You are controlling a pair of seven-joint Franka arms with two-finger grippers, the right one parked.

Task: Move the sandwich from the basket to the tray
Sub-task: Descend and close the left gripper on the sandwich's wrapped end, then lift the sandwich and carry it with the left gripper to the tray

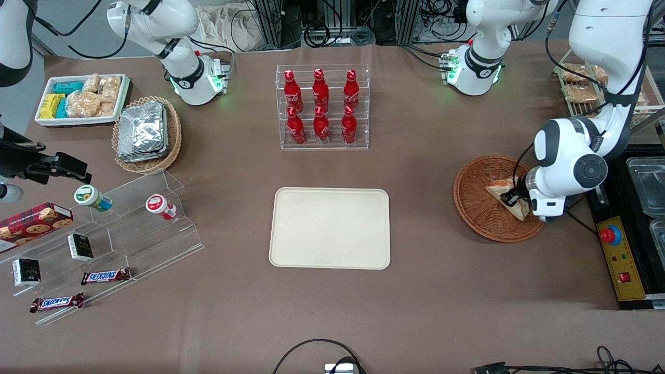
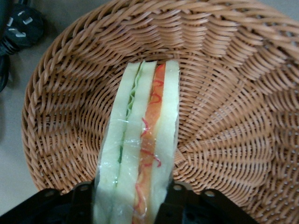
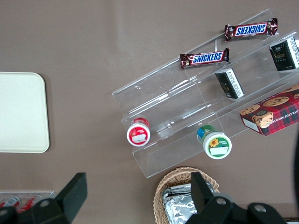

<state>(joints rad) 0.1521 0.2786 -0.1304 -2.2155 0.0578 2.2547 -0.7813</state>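
Observation:
The sandwich (image 1: 500, 187) is a pale bread wedge with red, orange and green filling, lying in the reddish-brown wicker basket (image 1: 475, 208) toward the working arm's end of the table. My left gripper (image 1: 514, 200) is down in the basket, its black fingers (image 2: 174, 201) pressed against both flat sides of the sandwich (image 2: 140, 140). The sandwich's tip still rests on the basket weave (image 2: 224, 116). The cream tray (image 1: 330, 228) lies bare at the table's middle, well apart from the basket; its corner also shows in the right wrist view (image 3: 21, 112).
A clear rack of red bottles (image 1: 322, 106) stands farther from the front camera than the tray. A clear stepped shelf with snacks (image 1: 104, 244), a tan basket of foil packs (image 1: 145, 132) and a white snack bin (image 1: 83, 98) lie toward the parked arm's end. A control box (image 1: 621, 259) sits beside the basket.

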